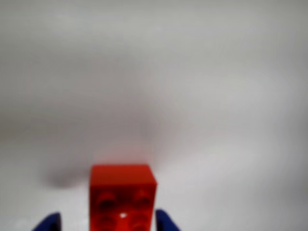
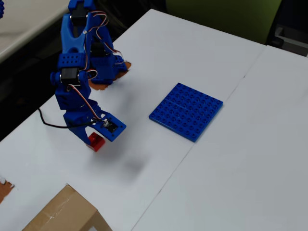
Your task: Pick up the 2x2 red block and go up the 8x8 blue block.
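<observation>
Red and close against the lens in the wrist view, the 2x2 red block [image 1: 123,197] sits between two blue fingertips [image 1: 166,221], one at each side of it. Its plastic looks glossy, and round shapes show on the face turned toward the camera, though the picture is soft and I cannot say for sure whether they are studs or sockets.

One white table [image 2: 192,48] carries everything; its top is smooth and matte, with a seam running diagonally across it in the overhead view. One blue arm [image 2: 77,62] of moulded plastic stands near the upper left edge, with thin wires looping along its links. One cardboard box [image 2: 65,214] pokes in at the bottom edge. One 8x8 blue block [image 2: 186,110], a flat, thin square plate covered in a grid of studs, lies on the table well apart from the arm, to the right in the overhead view.

Smallest, the single red brick appears at the gripper [image 2: 96,141], left of the blue plate. Its jaws stand partly open around the brick's two sides. A soft shadow lies on the table just right of the brick.
</observation>
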`<state>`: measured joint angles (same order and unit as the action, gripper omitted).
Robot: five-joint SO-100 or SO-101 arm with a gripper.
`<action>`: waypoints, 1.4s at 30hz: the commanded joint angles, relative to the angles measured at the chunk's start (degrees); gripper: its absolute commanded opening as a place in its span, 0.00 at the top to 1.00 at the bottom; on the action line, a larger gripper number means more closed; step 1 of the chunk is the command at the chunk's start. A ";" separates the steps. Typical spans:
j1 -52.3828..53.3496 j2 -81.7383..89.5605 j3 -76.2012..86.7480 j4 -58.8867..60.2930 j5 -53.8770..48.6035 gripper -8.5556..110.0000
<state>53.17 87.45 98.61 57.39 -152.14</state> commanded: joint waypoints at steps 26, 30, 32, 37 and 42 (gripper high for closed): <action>0.62 -2.90 -2.46 -3.52 -0.26 0.72; 0.09 -2.90 -2.46 -3.69 0.44 0.72; 0.00 -2.81 -2.46 -3.60 0.70 0.72; -0.09 -2.72 -2.46 -3.43 0.88 0.78; -0.35 -2.81 -2.46 -3.34 1.05 0.83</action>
<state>53.61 84.29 98.35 54.32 -151.44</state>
